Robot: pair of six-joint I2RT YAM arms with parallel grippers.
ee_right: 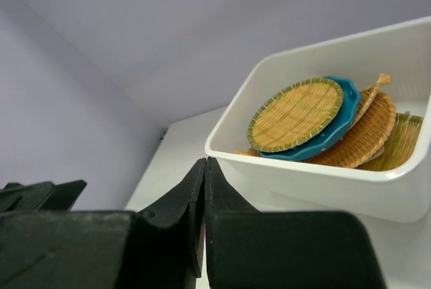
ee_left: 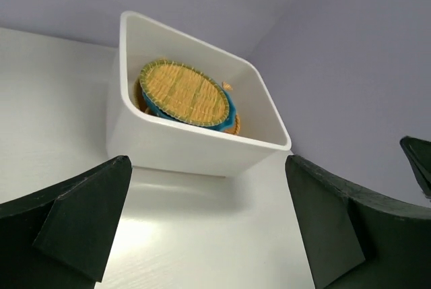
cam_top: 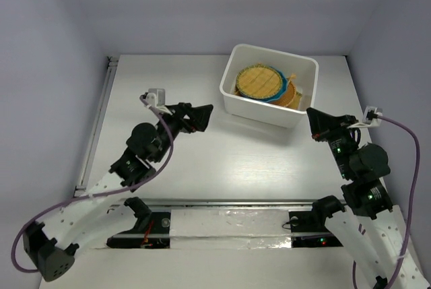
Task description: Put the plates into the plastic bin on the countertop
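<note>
The white plastic bin (cam_top: 259, 110) stands at the back right of the countertop (cam_top: 236, 161). In it a round wicker plate (cam_top: 258, 81) lies on top of the teal-blue plate (cam_top: 285, 91), with more wicker plates (cam_top: 295, 98) under and beside them. My left gripper (cam_top: 201, 112) is open and empty, high over the countertop left of the bin. My right gripper (cam_top: 314, 115) is shut and empty, just off the bin's near right corner. The left wrist view shows the bin (ee_left: 175, 147) and top plate (ee_left: 183, 92) between open fingers (ee_left: 81, 221). The right wrist view shows the shut gripper (ee_right: 205, 162), bin (ee_right: 323, 184), wicker plate (ee_right: 295, 114) and teal plate (ee_right: 338, 124).
A metal rail (cam_top: 97, 124) runs along the countertop's left edge. Pale walls close in the back and both sides. The arm bases and a taped strip (cam_top: 229, 225) sit along the near edge.
</note>
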